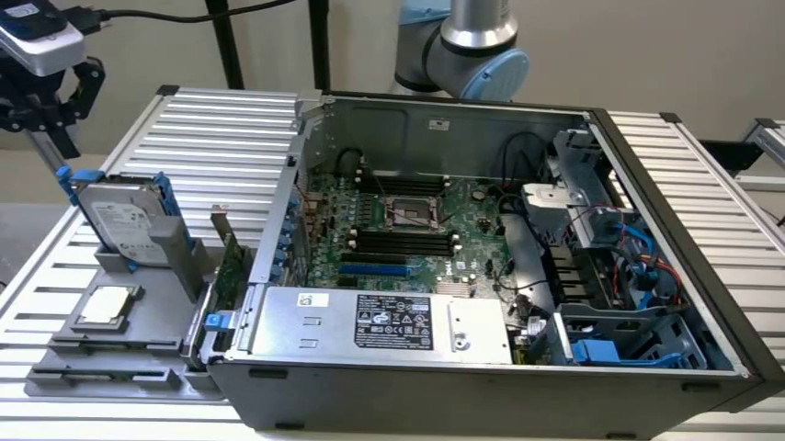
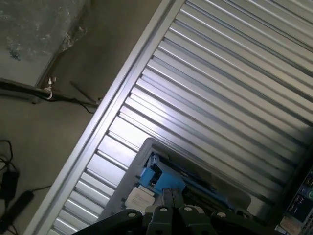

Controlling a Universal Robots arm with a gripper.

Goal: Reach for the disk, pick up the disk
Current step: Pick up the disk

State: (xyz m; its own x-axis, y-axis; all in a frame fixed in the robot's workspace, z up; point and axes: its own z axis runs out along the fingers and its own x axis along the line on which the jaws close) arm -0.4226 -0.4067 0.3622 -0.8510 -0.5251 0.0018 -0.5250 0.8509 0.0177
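Note:
The disk (image 1: pixel 123 216) stands on edge in a grey holder (image 1: pixel 165 257) at the exterior view's left, silver with a white label and blue rails. My gripper (image 1: pixel 51 152) hangs just above and behind the disk's top corner, apart from it. In the wrist view the fingers (image 2: pixel 171 198) are pressed together with nothing between them. Past their tips lie the disk's blue rail and the CPU chip.
An open computer case (image 1: pixel 687 303) fills the middle and the exterior view's right. A small square CPU chip (image 1: pixel 108 306) lies on a grey tray in front of the holder. A circuit card (image 1: pixel 228 262) stands beside the case. The ribbed metal table (image 1: pixel 209 129) extends behind the holder.

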